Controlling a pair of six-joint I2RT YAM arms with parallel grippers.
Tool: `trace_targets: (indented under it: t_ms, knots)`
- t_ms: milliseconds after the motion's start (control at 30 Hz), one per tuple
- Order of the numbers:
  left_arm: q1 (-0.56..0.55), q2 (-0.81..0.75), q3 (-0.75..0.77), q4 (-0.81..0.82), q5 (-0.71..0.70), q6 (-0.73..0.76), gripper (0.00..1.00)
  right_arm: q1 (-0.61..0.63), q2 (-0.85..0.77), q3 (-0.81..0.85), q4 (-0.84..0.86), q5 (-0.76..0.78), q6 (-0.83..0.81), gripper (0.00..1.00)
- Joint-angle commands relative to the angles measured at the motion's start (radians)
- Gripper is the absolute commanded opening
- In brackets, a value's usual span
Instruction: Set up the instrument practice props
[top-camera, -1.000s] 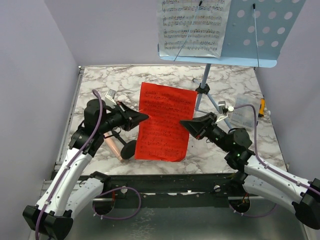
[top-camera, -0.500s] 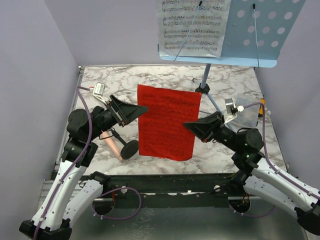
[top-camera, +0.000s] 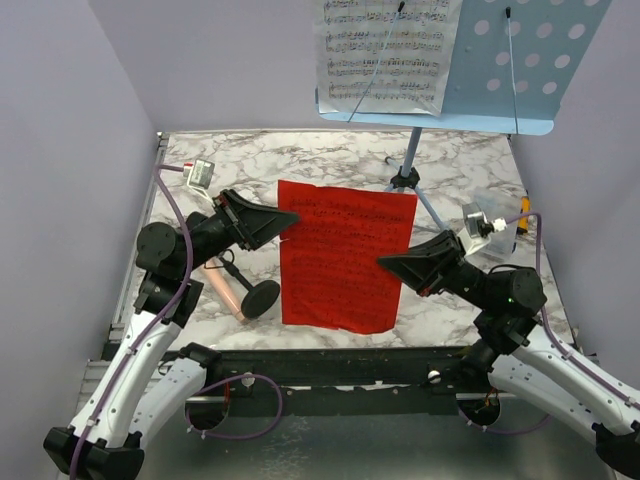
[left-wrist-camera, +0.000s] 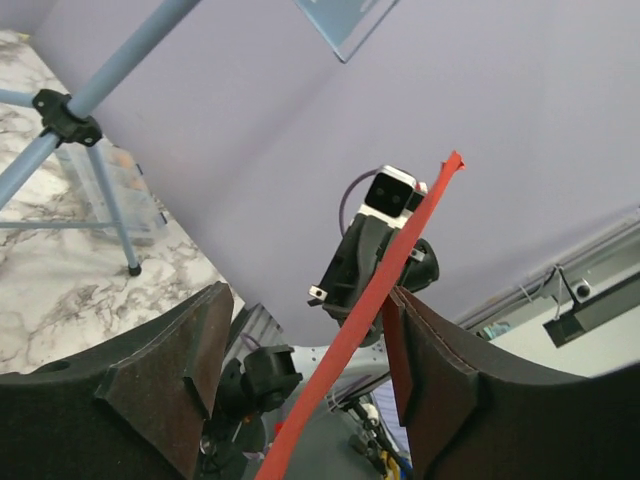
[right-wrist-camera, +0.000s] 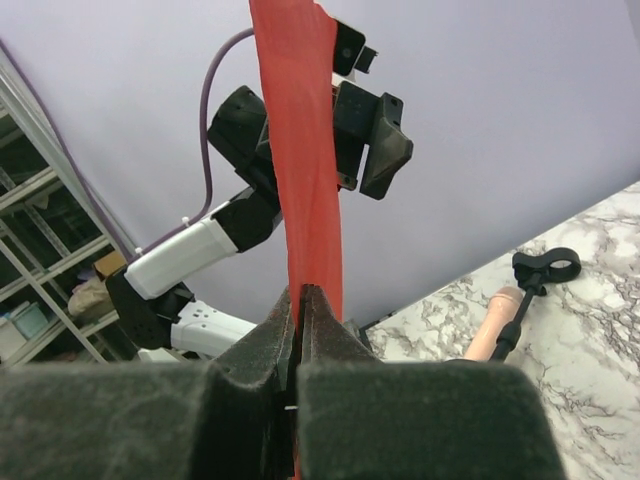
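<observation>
1. Now, the right gripper (top-camera: 383, 262) is clamped on the right edge of the red sheet (top-camera: 345, 255), which hangs raised above the table (top-camera: 200, 160).
2. The left gripper (top-camera: 288, 221) gapes around the sheet's left edge, gripping nothing.
3. Carry it unbent to the bare right half of the light blue music stand (top-camera: 520, 70).

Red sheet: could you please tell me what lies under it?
Marble table shows around the red sheet, which the right gripper pinches; whatever lies directly beneath it is covered from view.
</observation>
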Motion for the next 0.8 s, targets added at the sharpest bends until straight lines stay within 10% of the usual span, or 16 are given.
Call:
trace_targets:
  t_ms: [0,400,567,767]
  knots:
    - [-0.001,-0.01,-0.036,0.193,0.069,-0.068,0.66,0.005,0.007,0.04,-0.019,0.008,0.01,0.01]
    - [-0.004,0.088,0.075,0.288,0.105,0.011,0.0,0.005,0.052,0.146,-0.171,0.135,-0.071,0.1]
    - [-0.004,0.164,0.211,0.271,0.12,0.122,0.0,0.005,0.086,0.421,-0.621,0.369,-0.322,0.47]
    - [-0.004,0.302,0.416,0.258,0.154,0.22,0.0,0.006,0.224,0.834,-1.065,0.78,-0.649,0.66]
